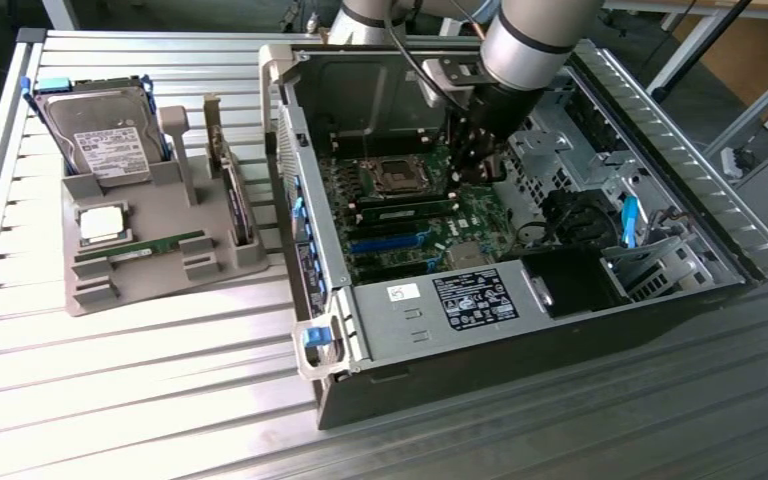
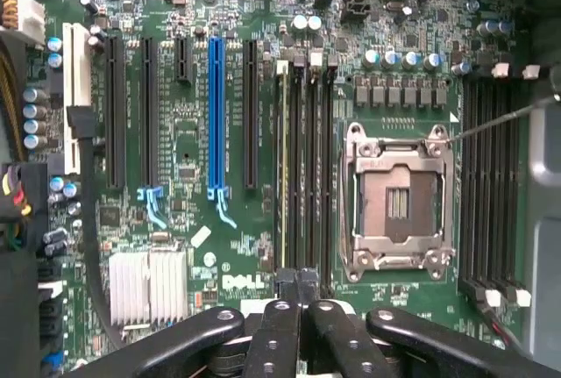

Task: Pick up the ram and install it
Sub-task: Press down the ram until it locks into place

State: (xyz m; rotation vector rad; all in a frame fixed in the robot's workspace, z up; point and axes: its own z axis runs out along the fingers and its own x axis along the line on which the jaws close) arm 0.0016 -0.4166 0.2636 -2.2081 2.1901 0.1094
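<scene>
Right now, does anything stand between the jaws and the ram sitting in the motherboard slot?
Nothing visible does. The gripper, jaws shut, hangs over one end of the memory slots. The ram sits edge-up in a slot there, with only open air between.

We see a ribbed metal table (image 1: 117, 400) — pale slats running across it. Two things sit directly on it, apart from each other: a grey holder tray (image 1: 157, 285) toward the exterior view's left, and an open computer case (image 1: 518, 310) at the centre and right — its side panel off. The tray rests flat, and the case lies on its side.
</scene>
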